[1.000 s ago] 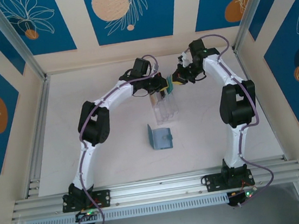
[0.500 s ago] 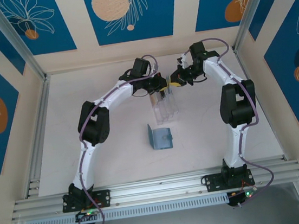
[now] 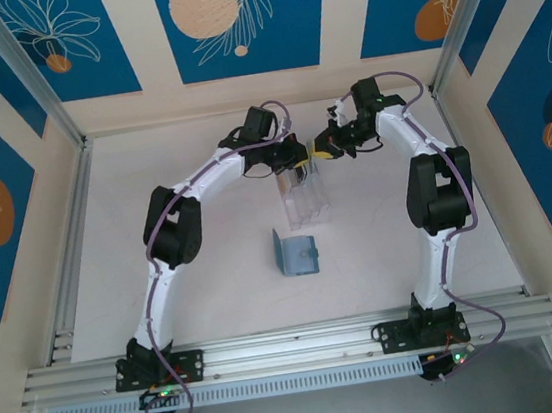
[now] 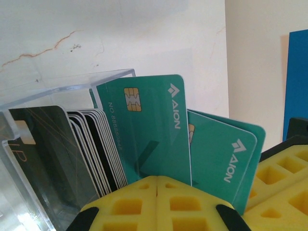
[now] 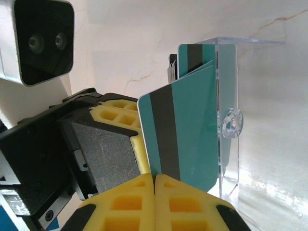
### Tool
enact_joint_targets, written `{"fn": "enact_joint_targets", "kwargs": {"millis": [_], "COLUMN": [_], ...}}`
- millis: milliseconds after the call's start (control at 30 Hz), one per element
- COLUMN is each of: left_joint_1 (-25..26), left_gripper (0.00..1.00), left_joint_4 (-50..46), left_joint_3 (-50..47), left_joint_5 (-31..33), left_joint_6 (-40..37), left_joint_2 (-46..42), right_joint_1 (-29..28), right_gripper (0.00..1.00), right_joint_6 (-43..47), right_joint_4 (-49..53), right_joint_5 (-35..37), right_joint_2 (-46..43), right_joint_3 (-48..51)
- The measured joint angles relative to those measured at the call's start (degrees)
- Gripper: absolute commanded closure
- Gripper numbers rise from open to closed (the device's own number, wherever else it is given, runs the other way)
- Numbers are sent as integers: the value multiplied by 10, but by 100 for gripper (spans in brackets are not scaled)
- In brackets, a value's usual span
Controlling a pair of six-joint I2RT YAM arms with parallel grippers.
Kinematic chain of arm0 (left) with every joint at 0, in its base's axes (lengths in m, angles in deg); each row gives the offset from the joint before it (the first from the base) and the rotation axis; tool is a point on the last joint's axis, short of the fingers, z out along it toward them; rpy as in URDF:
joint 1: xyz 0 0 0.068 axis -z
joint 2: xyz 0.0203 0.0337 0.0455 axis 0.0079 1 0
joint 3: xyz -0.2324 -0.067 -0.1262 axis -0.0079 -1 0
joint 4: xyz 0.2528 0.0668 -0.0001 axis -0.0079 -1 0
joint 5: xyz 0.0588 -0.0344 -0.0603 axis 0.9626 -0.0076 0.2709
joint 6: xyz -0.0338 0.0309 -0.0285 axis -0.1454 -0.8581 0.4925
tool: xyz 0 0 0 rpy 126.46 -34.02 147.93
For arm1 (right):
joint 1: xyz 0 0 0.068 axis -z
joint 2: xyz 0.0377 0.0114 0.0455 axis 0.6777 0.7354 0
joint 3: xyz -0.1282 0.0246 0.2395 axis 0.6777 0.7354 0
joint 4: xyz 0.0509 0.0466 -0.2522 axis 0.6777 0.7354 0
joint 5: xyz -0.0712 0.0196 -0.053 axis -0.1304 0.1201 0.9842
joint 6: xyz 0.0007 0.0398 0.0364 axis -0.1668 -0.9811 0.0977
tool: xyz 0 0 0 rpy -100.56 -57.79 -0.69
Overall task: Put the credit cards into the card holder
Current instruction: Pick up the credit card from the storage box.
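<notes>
Your left hand [image 4: 158,183] and right hand [image 5: 155,180] are each shut and empty by the teal credit cards [image 4: 149,130] at the rack [image 3: 306,203]. The card holder [image 3: 297,254] lies on the surface [image 3: 216,294] on the rack's near side, about equally close to both.

Lit brightly, evenly; faint shadows cast on desk [image 3: 226,293] in top view. Glare seen on rack [image 5: 228,159] btm; cards [image 4: 144,130] sharp, foreground slightly blurred.
</notes>
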Motion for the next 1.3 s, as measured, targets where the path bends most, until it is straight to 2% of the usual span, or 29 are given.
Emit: {"fn": "enact_joint_targets", "kwargs": {"millis": [33, 367, 833, 1000, 1300], "left_joint_1": [0, -8, -16, -26, -50], "left_gripper": [97, 97, 95, 94, 86], "left_joint_4": [0, 6, 19, 20, 7], "left_joint_3": [0, -11, -34, -53, -141], "left_joint_5": [-1, -6, -19, -21, -15], "left_joint_6": [0, 2, 16, 14, -21], "left_joint_2": [0, -8, -30, -66, -194], "right_joint_1": [0, -1, -9, -12, -12], "right_gripper": [100, 100, 100, 100, 100], "right_joint_6": [-2, -2, 3, 3, 2], "right_joint_4": [0, 14, 41, 44, 40], "right_joint_5": [3, 94, 149, 172, 199], "right_joint_2": [0, -29, -45, -61, -107], "right_joint_3": [0, 16, 10, 10, 10]}}
